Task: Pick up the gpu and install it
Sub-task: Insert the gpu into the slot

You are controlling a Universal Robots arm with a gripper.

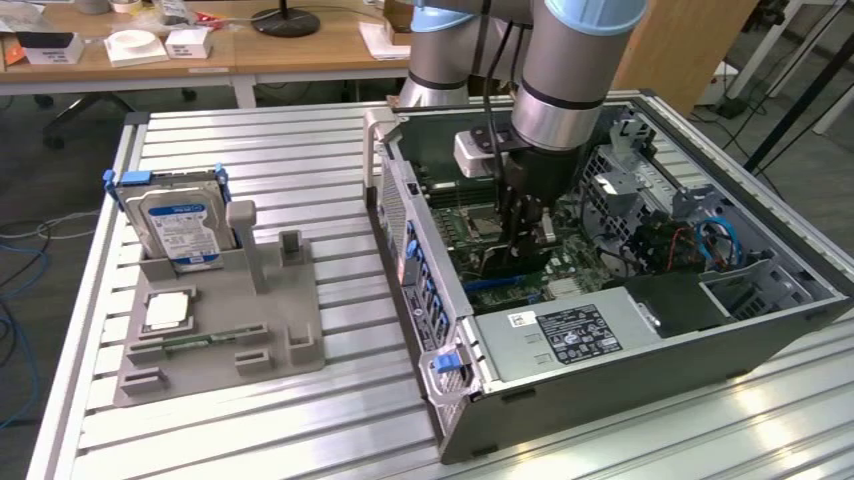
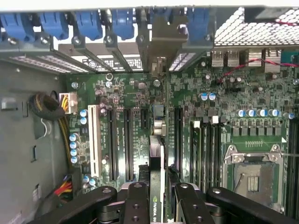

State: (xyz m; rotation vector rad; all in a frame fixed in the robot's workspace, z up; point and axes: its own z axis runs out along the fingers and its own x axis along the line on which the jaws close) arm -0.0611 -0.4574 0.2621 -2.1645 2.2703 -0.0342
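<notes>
While our arm is reaching down into the open computer case [image 1: 747, 330], we are holding the gpu [image 2: 156, 182] edge-on between the fingers [image 2: 138, 200] of the tool [image 2: 159, 205], which are standing part-closed and pinching the thin card from both sides. We are hanging the card directly above the motherboard [image 2: 219, 107], in line with the long expansion slots [image 2: 126, 144], its metal bracket end pointing toward the case's rear openings. We judge the pick-up done and the installing step in hand. Seating it is calling for the card's edge to be squarely over one slot, then a straight, firm push down.
</notes>
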